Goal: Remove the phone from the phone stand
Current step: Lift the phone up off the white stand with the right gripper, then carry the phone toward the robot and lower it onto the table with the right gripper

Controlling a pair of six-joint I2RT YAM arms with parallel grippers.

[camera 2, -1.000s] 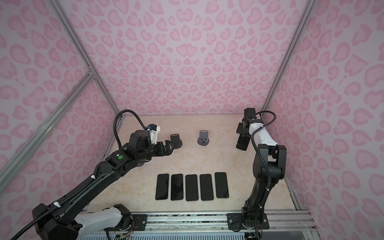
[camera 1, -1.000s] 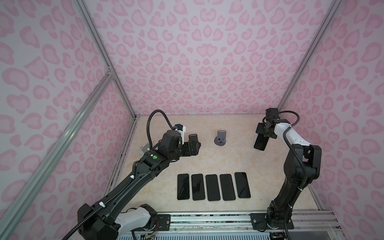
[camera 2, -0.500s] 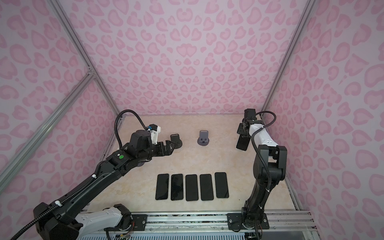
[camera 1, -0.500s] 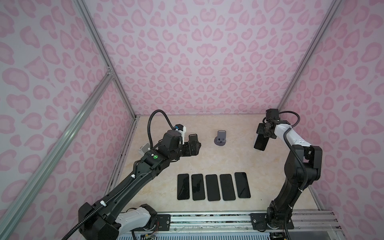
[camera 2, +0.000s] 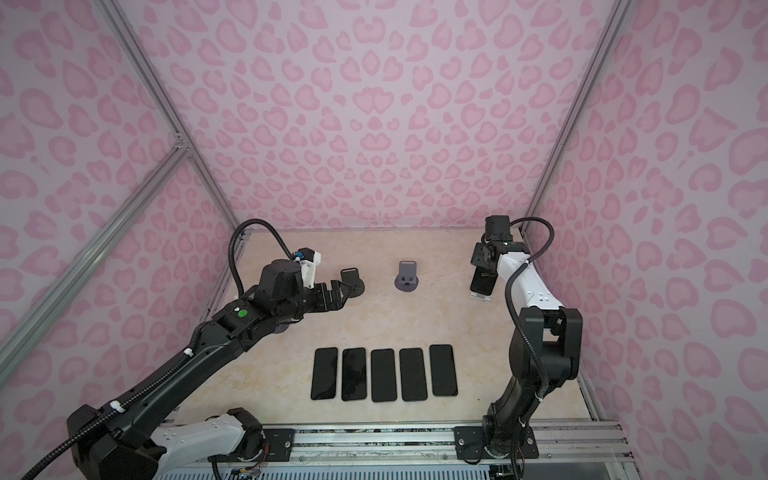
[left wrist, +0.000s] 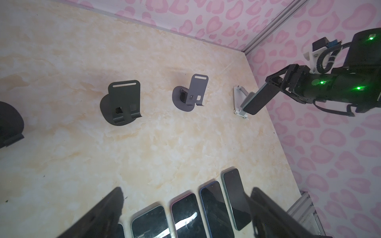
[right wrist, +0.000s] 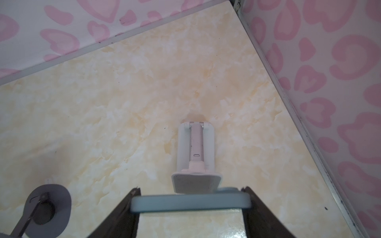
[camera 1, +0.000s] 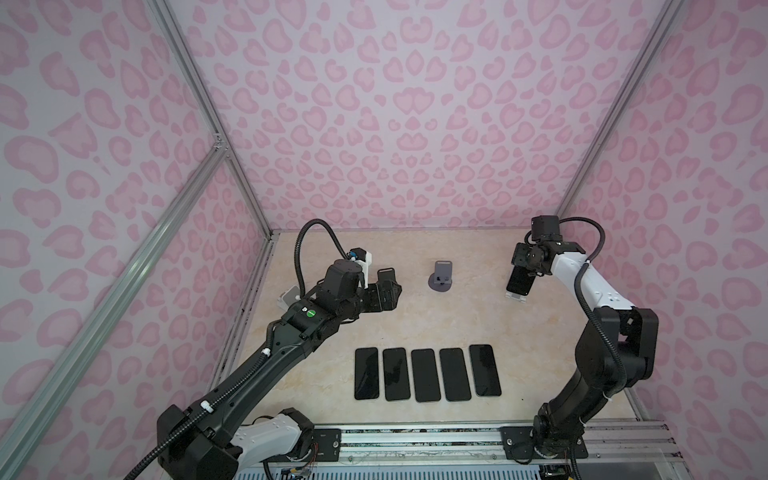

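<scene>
Stand (right wrist: 196, 144) stem in R wrist view, behind phone (camera 1: 519, 280) in both top views

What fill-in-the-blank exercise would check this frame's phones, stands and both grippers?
1. The row of phones lying flat on the table counts ___ phones.
2. The stand at which the right gripper grips the phone has a ___ base.
3. The left gripper holds nothing, and its jaws stand ___.
Missing words: five; white; open.
</scene>
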